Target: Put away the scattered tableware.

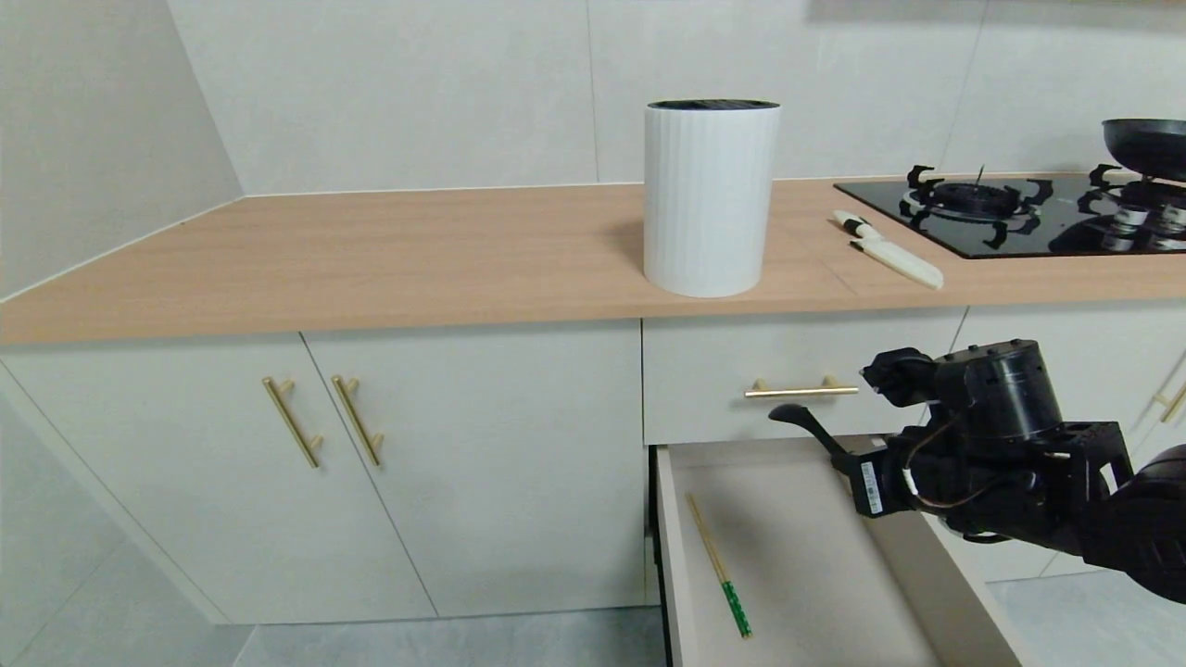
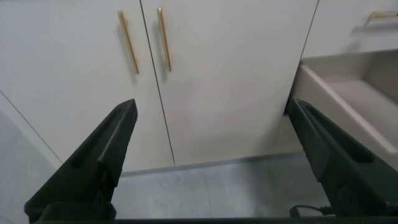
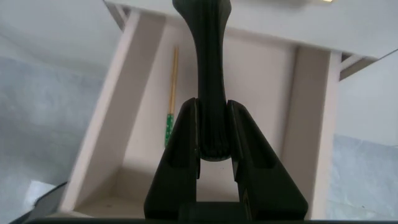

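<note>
Right gripper (image 3: 213, 111) pinching a black utensil (image 3: 208, 56) over the open drawer (image 1: 665, 537); chopsticks (image 1: 717, 565) lie at its left side. Left gripper (image 2: 211, 109) spread, facing cabinet doors (image 2: 230, 81)

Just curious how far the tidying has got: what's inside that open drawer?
In the drawer lies a pair of green-tipped chopsticks, near its left wall. The right gripper holds a black utensil above it, and the arm hides the drawer's right part.

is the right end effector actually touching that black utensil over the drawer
Touching. In the right wrist view the right end effector clamps the black utensil from both sides with no gap, above the open drawer.
</note>
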Available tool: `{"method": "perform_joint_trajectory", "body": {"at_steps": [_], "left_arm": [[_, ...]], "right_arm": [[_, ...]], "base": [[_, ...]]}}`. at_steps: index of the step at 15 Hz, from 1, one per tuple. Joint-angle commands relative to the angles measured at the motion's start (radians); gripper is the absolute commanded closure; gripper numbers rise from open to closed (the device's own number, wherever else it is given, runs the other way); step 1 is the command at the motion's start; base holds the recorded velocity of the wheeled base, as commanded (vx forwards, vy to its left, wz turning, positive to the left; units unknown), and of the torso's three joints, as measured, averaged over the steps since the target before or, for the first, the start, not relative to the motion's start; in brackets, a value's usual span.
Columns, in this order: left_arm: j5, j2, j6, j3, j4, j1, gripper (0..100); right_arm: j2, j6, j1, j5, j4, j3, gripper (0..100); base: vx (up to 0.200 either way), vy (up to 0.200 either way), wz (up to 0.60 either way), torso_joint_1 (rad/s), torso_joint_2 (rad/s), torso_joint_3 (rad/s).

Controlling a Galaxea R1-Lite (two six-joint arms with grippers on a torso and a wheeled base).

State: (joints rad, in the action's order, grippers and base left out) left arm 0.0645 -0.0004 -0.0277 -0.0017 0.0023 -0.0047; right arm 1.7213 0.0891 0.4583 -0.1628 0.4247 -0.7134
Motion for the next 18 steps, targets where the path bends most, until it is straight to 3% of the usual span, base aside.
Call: {"method": "perform_joint_trajectory", "body": {"at_steps": [1, 8, 18], "left_arm": [[0.000, 0.000, 0.000, 0.000, 0.001, 0.000, 0], [0.000, 0.000, 0.000, 0.000, 0.001, 0.000, 0], [0.000, 0.000, 0.000, 0.000, 0.001, 0.000, 0]], "right_arm": [[0.012, 0.000, 0.000, 0.000, 0.002, 0.000, 100], [0.018, 0.000, -0.001, 0.000, 0.002, -0.001, 100], [0.189, -0.014, -0.020, -0.012, 0.014, -0.038, 100]], "base": [[0.000, 0.000, 0.00, -0.139, 0.46, 0.300], [0.000, 0.000, 0.00, -0.091, 0.37, 0.265], [0.000, 0.000, 0.00, -0.003, 0.01, 0.004]]}}
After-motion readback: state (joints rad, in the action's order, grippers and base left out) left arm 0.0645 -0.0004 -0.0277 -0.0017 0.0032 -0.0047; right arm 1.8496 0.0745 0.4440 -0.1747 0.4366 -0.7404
